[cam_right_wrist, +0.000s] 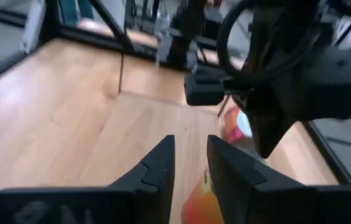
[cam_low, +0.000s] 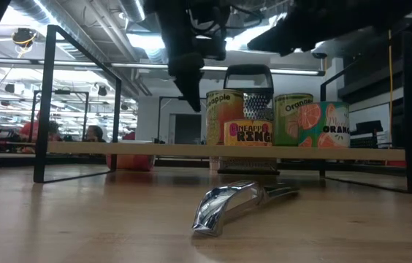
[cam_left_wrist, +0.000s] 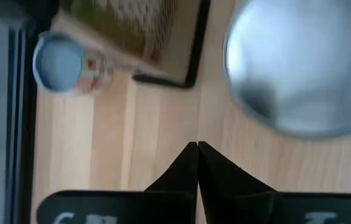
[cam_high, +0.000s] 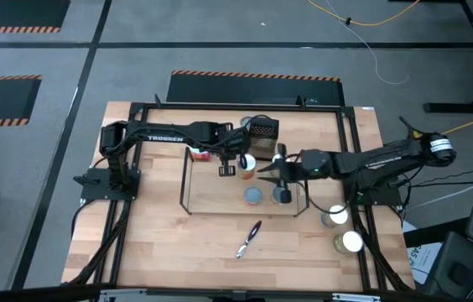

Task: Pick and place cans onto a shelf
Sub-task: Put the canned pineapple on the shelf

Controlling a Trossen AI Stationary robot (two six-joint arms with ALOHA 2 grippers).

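Silver-topped cans [cam_high: 254, 195] upright on shelf [cam_high: 220, 197], axes vertical

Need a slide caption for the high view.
Both arms over the shelf: left gripper shut, right gripper beside cans on the board.

Count of items on the rig, taken from my remote station.

From above I count more than six cans [cam_high: 254, 195]: four inside the shelf's outline and others around it, two of them on the table [cam_high: 161, 252] by the right arm. In the table-height view I count four labelled cans standing in a group. There is one shelf [cam_high: 188, 180], one dark perforated box [cam_high: 261, 128] and one shiny metal utensil [cam_high: 249, 239]. Arms number two, each with one gripper: the left gripper [cam_high: 226, 170] and the right gripper [cam_high: 263, 174]. I see one table.
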